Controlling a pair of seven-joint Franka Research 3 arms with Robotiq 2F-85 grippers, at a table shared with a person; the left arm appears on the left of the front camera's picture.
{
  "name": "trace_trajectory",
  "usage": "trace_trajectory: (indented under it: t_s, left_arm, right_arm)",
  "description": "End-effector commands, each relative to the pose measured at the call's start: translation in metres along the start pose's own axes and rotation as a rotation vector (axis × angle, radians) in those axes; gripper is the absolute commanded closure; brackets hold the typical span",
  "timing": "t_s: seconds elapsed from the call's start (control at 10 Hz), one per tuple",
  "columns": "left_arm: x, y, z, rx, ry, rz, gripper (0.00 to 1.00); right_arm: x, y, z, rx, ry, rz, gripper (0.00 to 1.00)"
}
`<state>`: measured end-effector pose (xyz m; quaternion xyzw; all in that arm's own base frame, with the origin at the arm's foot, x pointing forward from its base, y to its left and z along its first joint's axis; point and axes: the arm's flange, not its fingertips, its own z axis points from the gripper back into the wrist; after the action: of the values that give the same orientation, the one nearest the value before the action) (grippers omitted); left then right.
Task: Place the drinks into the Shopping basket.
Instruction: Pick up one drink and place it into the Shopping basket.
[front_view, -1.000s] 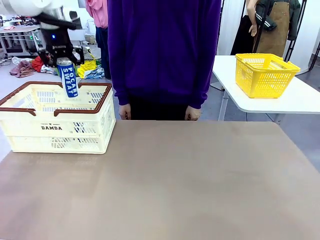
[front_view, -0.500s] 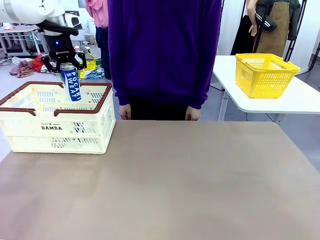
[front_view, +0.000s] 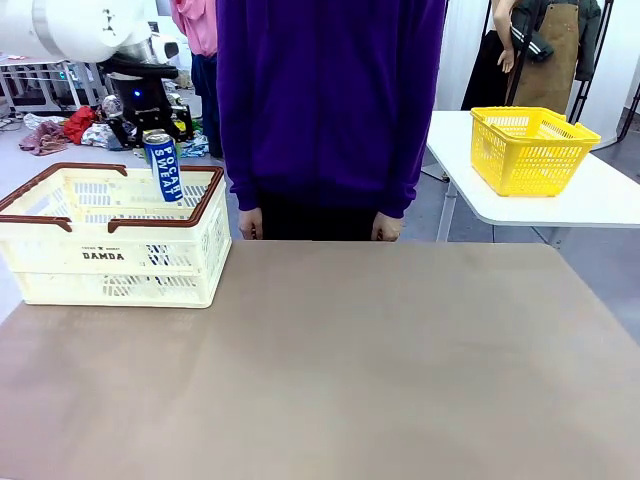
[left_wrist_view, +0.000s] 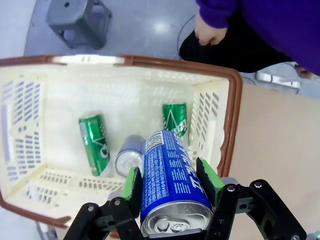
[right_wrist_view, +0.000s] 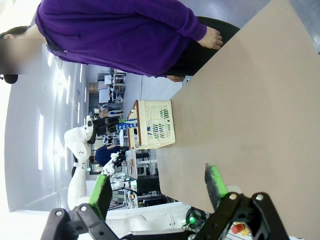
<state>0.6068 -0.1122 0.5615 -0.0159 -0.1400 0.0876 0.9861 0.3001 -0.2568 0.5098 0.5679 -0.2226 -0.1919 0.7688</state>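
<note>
While the left gripper (left_wrist_view: 170, 192) pinches the blue can (left_wrist_view: 169, 187) by its sides above the basket (left_wrist_view: 232, 105), where three cans lie, its smooth, stiff, likely thin-walled metal suits this mid-body hold; the right gripper (right_wrist_view: 157, 192) is spread, empty.

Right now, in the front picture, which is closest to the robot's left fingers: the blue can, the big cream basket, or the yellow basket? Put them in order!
1. Blue can, held between the left fingers.
2. Cream Shopping basket, just beneath.
3. Yellow basket, far across on the side table.
</note>
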Motion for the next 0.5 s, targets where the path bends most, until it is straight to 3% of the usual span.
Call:
trace_trajectory:
  t_s: [0.0,0.2,0.4]
  left_arm:
    - [0.012,0.004,-0.009,0.000,-0.009,-0.057,1.00]
    - [0.021,0.000,-0.029,0.028,0.029,-0.117,1.00]
    - [0.031,-0.006,-0.056,0.064,0.023,-0.258,1.00]
  right_arm:
    - [0.001,0.001,0.000,0.020,-0.002,0.023,0.00]
    - [0.001,0.001,0.000,0.020,-0.002,0.023,0.00]
    - [0.001,0.001,0.000,0.020,-0.002,0.023,0.00]
